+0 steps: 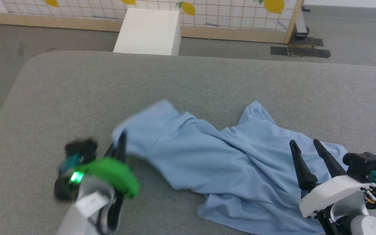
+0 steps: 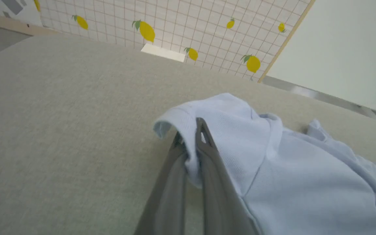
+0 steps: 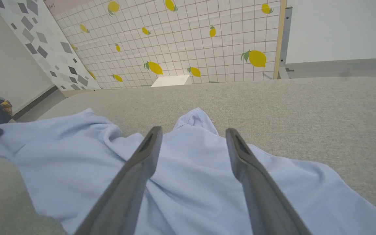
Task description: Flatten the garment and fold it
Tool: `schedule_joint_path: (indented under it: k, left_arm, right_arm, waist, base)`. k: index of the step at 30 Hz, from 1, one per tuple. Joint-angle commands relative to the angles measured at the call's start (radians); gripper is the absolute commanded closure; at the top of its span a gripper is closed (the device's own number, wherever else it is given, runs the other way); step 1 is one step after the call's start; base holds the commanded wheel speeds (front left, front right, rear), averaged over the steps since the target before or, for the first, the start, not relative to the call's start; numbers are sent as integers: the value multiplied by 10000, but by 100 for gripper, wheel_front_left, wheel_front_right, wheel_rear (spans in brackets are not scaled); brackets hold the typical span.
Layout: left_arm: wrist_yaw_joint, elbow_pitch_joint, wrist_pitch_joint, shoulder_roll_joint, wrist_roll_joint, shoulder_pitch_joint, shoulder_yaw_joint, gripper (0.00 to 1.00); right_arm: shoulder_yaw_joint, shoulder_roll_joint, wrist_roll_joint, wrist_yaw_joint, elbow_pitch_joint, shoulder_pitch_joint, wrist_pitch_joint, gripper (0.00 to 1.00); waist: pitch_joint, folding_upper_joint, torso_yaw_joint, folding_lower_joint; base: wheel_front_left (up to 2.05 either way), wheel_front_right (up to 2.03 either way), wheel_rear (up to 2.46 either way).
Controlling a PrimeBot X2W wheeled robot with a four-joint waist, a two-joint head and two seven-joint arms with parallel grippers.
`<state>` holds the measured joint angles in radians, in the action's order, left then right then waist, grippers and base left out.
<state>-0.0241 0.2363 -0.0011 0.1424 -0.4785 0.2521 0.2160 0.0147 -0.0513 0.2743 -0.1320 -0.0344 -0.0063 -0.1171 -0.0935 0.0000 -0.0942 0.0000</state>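
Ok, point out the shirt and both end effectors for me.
shirt (image 1: 207,153), head view, middle of the crumpled cloth.
left end effector (image 2: 189,130), left wrist view, between fingertips shut on the shirt's edge.
right end effector (image 3: 194,130), right wrist view, between its open fingertips.

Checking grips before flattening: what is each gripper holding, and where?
The left gripper is shut on the light blue soft-knit shirt, pinching a sleeve's hemmed edge. The right gripper is open over the shirt, holding nothing.

Left end effector (image 2: 189,132) pinched closed; right end effector (image 3: 194,130) spread wide.
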Motion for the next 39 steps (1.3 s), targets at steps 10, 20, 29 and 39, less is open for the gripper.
schedule_joint_path:
  k: [10, 20, 29, 39]
  left_arm:
    - [-1255, -758, 2284, 876, -298, -3440, -225, 0]
    - [-1869, -1789, -106, 718, 78, -3366, -1088, 0]
    - [-1395, -1412, -2259, 230, 656, -2420, -676, 0]
    - [-1111, -890, -2522, -208, 801, -1684, -331, 0]
  right_arm:
    - [39, 10, 25, 13, -140, 38, -401, 0]
    - [711, 10, -1064, 13, 146, -349, -529, 0]
    - [1597, -44, -2500, 13, 2973, -2482, -1651, 0]
    - [1017, -314, -1688, 13, 5324, -4966, -3170, 0]
  waist:
    - [1, 0, -1120, 0]
    - [106, 0, -1386, 0]
    - [-348, 0, -1508, 0]
    - [-1251, 0, -1963, 0]
  base:
    - [0, 0, 0]
    - [0, 0, 0]
    - [0, 0, 0]
    - [0, 0, 0]
